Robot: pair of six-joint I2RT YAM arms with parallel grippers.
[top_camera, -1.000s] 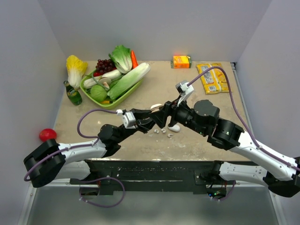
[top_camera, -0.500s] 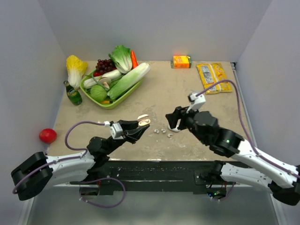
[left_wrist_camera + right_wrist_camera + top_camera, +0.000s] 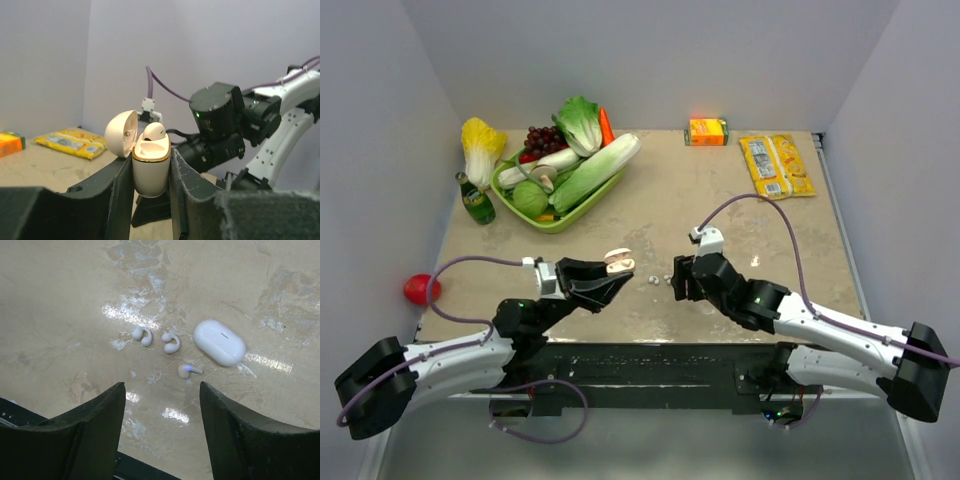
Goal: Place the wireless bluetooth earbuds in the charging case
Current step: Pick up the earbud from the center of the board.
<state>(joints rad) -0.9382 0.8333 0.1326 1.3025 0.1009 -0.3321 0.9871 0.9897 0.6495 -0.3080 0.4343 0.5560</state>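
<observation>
Both arms have pulled back toward the near edge over the last second. The left one carried the case off table centre and the right one dropped low over the loose buds.

Top view: left gripper point(image 3: 610, 272) holds the small cream-white pebble-shaped plastic charging case point(image 3: 619, 261), lid open, apparently clear of the beige mottled tabletop point(image 3: 720, 200). Tiny white curved-stem plastic earbuds point(image 3: 653, 281) lie between the two arms, with the right gripper point(image 3: 676, 283) just beside them.

Left wrist: fingers point(image 3: 117, 195) pinch the case body from both sides. It's upright, lid point(image 3: 121, 134) swung back, one white earbud point(image 3: 154, 131) already seated in a well.

Right wrist: jaws spread, nothing between them. Three loose buds lie on the table below, with a second, closed white pebble-shaped case point(image 3: 220, 342) just beside them.

Step in hand, my read: pick one loose bud. Go for the one with the blue glint point(image 3: 189, 370), since it lies apart from the other two. Centre the jaws over it, close across the body rather than the stem, and don't nudge the closed case. Left arm should hold the open case level so the seated bud doesn't tip out.
</observation>
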